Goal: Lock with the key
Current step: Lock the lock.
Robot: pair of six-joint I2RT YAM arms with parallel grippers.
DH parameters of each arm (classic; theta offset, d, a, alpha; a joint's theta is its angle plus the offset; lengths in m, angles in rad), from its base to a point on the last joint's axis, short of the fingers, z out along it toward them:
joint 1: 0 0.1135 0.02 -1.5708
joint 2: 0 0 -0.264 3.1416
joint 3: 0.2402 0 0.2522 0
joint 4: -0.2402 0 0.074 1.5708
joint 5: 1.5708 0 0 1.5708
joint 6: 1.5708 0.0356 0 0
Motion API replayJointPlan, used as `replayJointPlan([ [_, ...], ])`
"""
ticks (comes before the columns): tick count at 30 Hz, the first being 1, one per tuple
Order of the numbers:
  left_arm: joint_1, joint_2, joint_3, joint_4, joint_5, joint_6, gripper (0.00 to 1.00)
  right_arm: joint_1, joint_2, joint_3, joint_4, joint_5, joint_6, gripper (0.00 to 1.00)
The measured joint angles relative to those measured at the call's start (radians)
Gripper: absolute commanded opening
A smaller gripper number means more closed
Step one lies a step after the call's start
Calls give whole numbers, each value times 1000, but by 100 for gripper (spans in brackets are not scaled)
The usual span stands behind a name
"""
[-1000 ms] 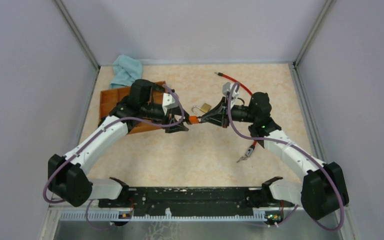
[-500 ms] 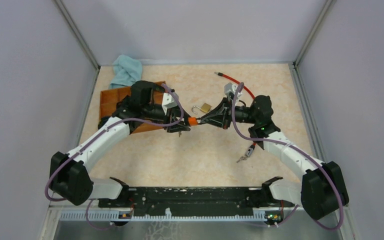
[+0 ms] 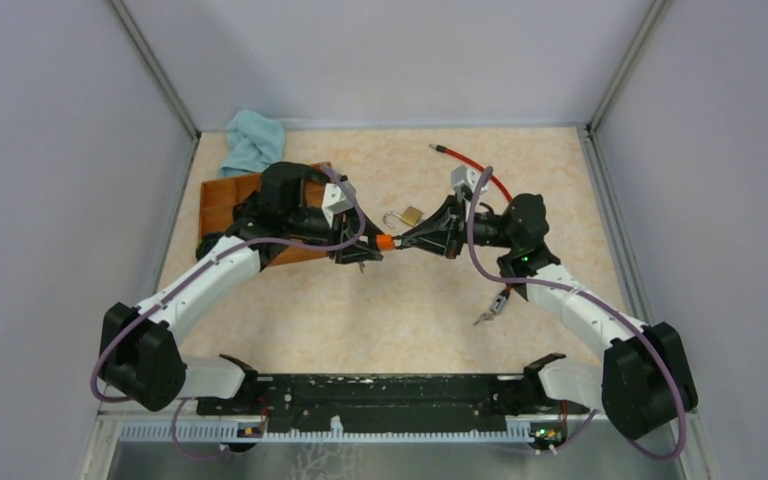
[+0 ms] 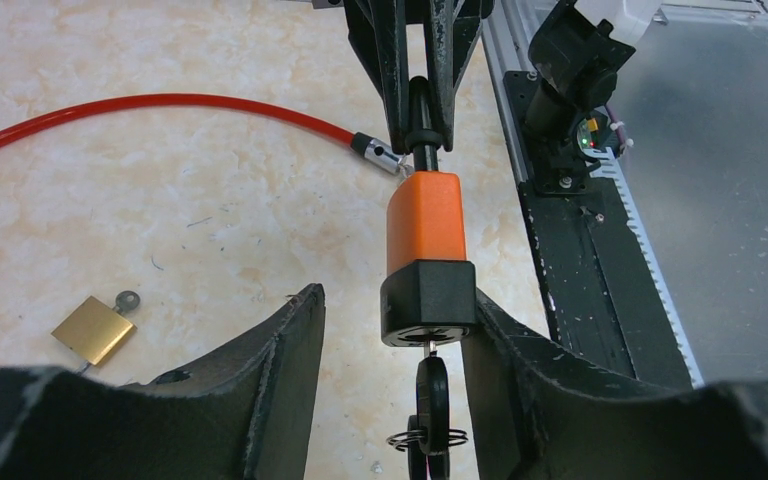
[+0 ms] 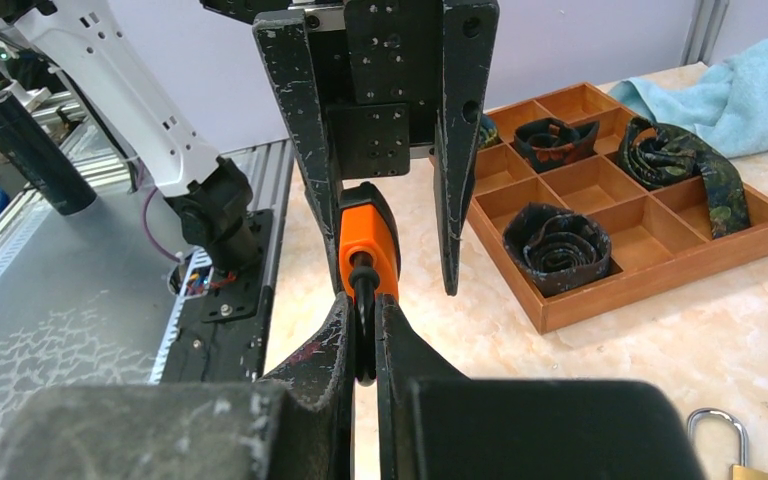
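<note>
Lock (image 4: pixel 425 215) held in mid-air between the arms — key (image 4: pixel 432 395) in, but not gripped.
The right gripper (image 5: pixel 363 310) pinches the shackle (image 4: pixel 422 150). The left gripper (image 4: pixel 392 305) has its jaws spread around the body, and the key dangles from the keyhole. Turning the key could spin the lock in that thin pinch — or knock the key out. Since a second ago the right wrist has edged rightward, while the lock has kept its place.

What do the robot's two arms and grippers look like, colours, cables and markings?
The left arm and right arm have white links with bulky black joints. A purple cable loops along each. Each wrist carries a white camera housing. The left gripper and right gripper have tapered black fingers, scuffed and with screw holes. A green light glows on the right arm.
</note>
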Motion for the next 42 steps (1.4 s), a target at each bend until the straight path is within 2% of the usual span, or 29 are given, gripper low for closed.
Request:
replayJointPlan([
  [6,0,-7,-23,48,10,-41,55,0,1,0,15,-3,10,0],
  [20,3,-18,-98,237,49,-179,63,0,21,-39,92,6,72,0],
  [33,7,-21,-112,306,52,-213,53,0,25,-50,134,8,97,0],
  [42,12,-24,-122,315,51,-229,38,0,25,-50,134,10,95,0],
])
